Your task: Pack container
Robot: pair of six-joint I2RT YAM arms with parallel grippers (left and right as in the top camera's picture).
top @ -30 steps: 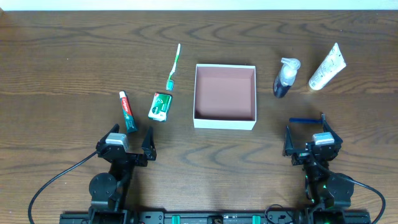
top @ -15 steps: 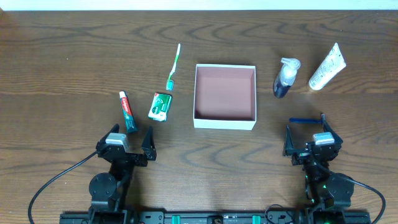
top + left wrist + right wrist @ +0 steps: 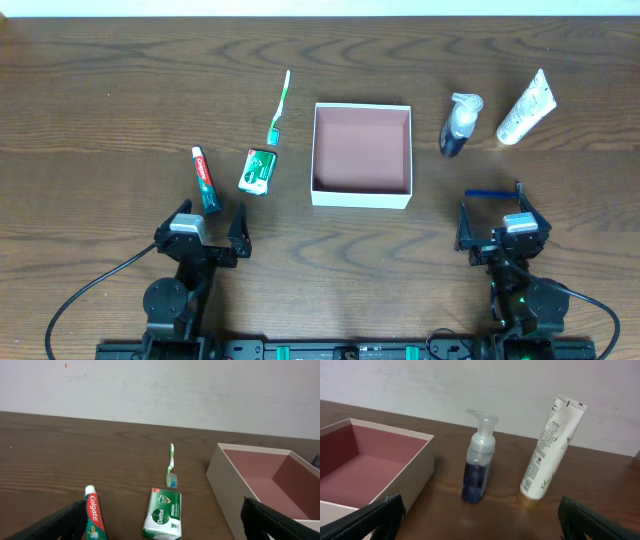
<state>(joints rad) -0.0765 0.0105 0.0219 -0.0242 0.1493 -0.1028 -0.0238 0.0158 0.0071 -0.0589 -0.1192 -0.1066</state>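
Observation:
The container (image 3: 360, 199), a shallow square box with white walls and a reddish-brown inside, stands empty at the table's middle; it also shows in the left wrist view (image 3: 227, 485) and the right wrist view (image 3: 412, 477). Left of it lie a toothpaste tube (image 3: 206, 179), a green-and-white soap packet (image 3: 258, 171) and a green toothbrush (image 3: 279, 105). Right of it stand a blue pump bottle (image 3: 459, 125) and a white tube (image 3: 526, 108). My left gripper (image 3: 210, 216) is open and empty, just short of the toothpaste. My right gripper (image 3: 500, 212) is open and empty, near a thin blue stick (image 3: 490, 192).
In the left wrist view the toothpaste (image 3: 93, 517) and soap packet (image 3: 163, 520) lie between my fingers (image 3: 55, 525), with the toothbrush (image 3: 171, 465) beyond. In the right wrist view the pump bottle (image 3: 479, 470) and white tube (image 3: 550, 455) stand ahead. A pale wall is behind.

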